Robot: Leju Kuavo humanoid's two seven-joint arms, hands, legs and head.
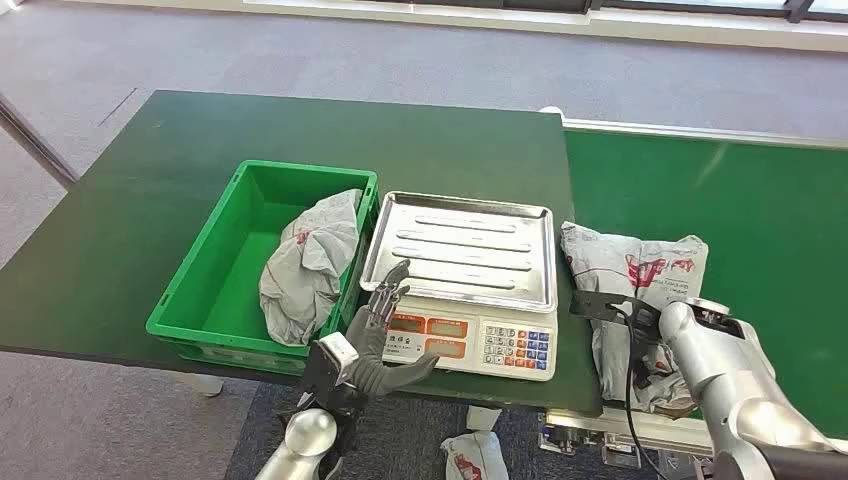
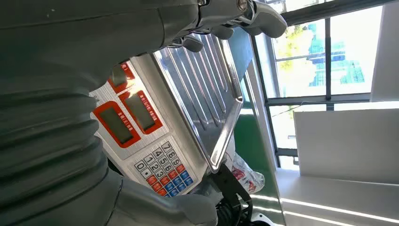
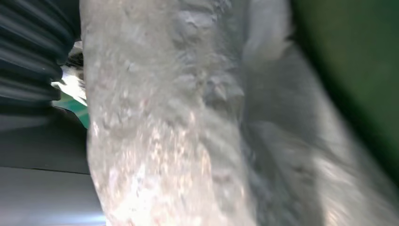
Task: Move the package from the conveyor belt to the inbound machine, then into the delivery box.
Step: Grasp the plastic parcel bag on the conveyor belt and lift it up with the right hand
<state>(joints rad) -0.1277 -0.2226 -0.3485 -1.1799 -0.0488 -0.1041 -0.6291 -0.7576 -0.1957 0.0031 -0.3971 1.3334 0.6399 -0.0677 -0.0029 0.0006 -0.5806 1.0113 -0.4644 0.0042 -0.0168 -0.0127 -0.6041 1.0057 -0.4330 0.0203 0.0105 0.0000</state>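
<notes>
Presently, findings as follows.

Package location: the grey package [image 1: 640, 275] lies on the green conveyor belt [image 1: 760, 210], just beside the right edge of the scale, its near end under the right hand.

Package appearance: a soft, crumpled grey mailer bag with red printing, flat at the far end and bunched toward the near end; nothing rigid shows inside.

Handling judgement: it probably sags and folds when lifted by one end.

Right hand: the right hand [image 1: 625, 320] sits on the near part of the package; dark fingers lie over the bag, but the head view does not show whether they have closed on it, and the right wrist view is blurred grey plastic at close range, so I cannot tell.

Risk, grip: if only a fold of film is caught, the bag may slip out or tear on the lift.

Risk, transfer: a drooping bag could snag on the raised rim of the steel tray [image 1: 462, 248] and drag it.

Inbound machine: the scale [image 1: 470, 340] stands between conveyor and crate, tray bare.

Left hand: the left hand [image 1: 385, 335] hovers at the scale's front left corner, fingers spread and holding nothing, tips over the tray edge.

Risk, left hand: it could press the tray or keypad and block the landing spot.

Delivery box: the green crate [image 1: 200, 300] already holds another grey bag [image 1: 310, 265].
</notes>
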